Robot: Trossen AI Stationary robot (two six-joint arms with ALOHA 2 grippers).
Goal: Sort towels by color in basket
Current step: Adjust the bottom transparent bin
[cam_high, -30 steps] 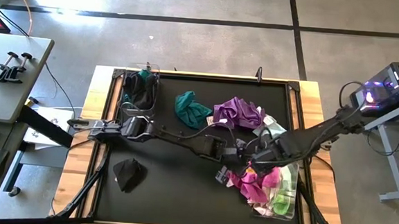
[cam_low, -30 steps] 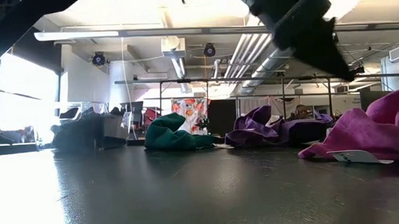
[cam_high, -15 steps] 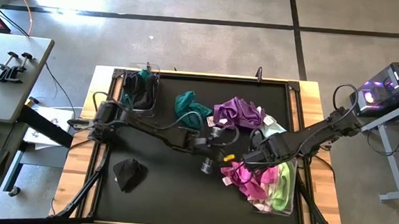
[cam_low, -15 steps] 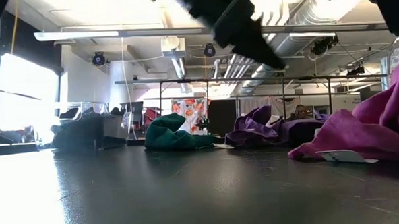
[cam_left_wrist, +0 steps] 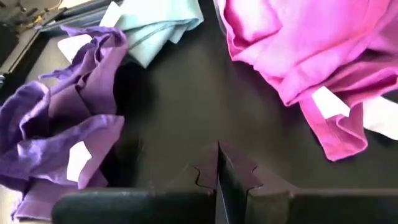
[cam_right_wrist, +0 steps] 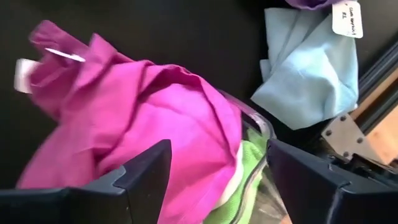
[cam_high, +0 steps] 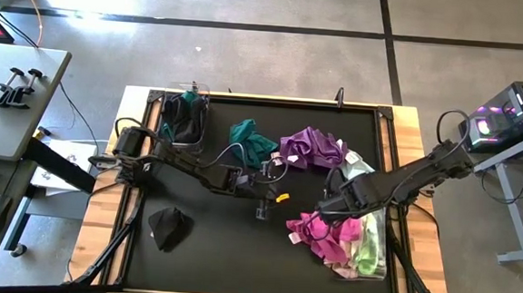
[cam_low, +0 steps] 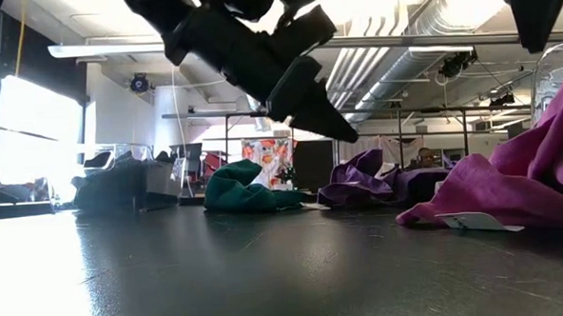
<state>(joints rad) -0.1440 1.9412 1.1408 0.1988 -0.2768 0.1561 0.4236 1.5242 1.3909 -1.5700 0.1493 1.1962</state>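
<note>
Now, left edge: a black towel [cam_high: 168,226] lies alone on the dark table [cam_high: 209,252] near the front-left corner, well apart from everything else.
Left basket: a clear basket [cam_high: 183,122] at the back left holds dark cloths, with a bit of teal showing at its far end.
Left gripper: the left gripper [cam_high: 265,207] has pulled back toward the table's middle from the magenta pile it was at a second ago; its fingers are pressed together and carry nothing.
Back row: a teal towel [cam_high: 251,139] and beside it a purple towel [cam_high: 312,147] sit loose on the table, unsorted; a mint towel [cam_high: 358,167] lies just right of the purple one.
Right gripper: the right gripper [cam_high: 328,216] hovers over the magenta heap with its fingers spread wide, nothing between them.
Magenta towel: the magenta towel [cam_high: 322,236] spills from the right basket [cam_high: 377,263] onto the table, and it has slid a little leftward over the last second; lime green shows beneath it in the basket.
Meaning: judging by this, the left arm came away without a cloth, so the magenta pile looks like the right gripper's job, and most colours are not yet sorted.
</note>
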